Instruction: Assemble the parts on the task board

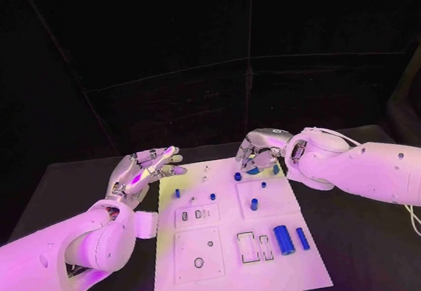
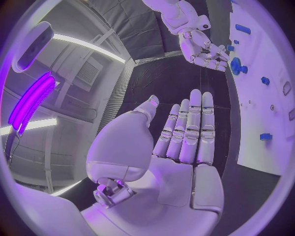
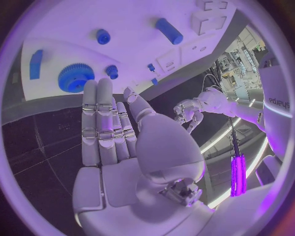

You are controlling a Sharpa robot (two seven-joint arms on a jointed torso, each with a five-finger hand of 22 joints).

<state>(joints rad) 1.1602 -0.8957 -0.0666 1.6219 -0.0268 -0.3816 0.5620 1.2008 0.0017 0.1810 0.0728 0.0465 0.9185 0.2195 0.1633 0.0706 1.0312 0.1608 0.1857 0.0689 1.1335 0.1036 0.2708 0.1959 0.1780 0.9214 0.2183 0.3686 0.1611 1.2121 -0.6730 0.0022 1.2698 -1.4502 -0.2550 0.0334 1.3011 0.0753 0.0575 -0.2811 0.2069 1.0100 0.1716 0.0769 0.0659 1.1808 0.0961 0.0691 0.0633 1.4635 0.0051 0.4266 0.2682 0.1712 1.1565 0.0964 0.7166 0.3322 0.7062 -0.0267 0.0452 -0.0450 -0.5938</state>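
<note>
Left hand (image 1: 149, 169) hangs just off the far left corner of the white board (image 1: 240, 287), palm sideways and empty, its fingers (image 2: 191, 128) laid out straight and close side by side with the thumb held a little apart. Over to the right hand (image 1: 263, 149), hovering above the far edge of the board, arm reaching in from the right: it too holds nothing, its fingers (image 3: 101, 118) stretched flat together and pointing at the board, thumb angled off to one side. Right beneath those fingertips sits a blue gear (image 3: 76, 77), lying flat on the board, with a small blue knob (image 3: 111, 72) just beside it and a round blue peg (image 3: 103, 36) a bit further in. A flat blue block (image 3: 36, 64) lies near the board's edge on the gear's other side. Moving out toward the near end of the board, a thick blue cylinder (image 1: 284, 240) lies on its side, long axis running near-to-far, and a thinner blue bar (image 1: 303, 239) lies just beside it, parallel, on its right. Left of them are rectangular cutouts (image 1: 248, 247) in the board. Small blue pegs (image 1: 254, 204) stand mid-board, well apart from both hands. The board rests on the black table (image 1: 382, 254).
</note>
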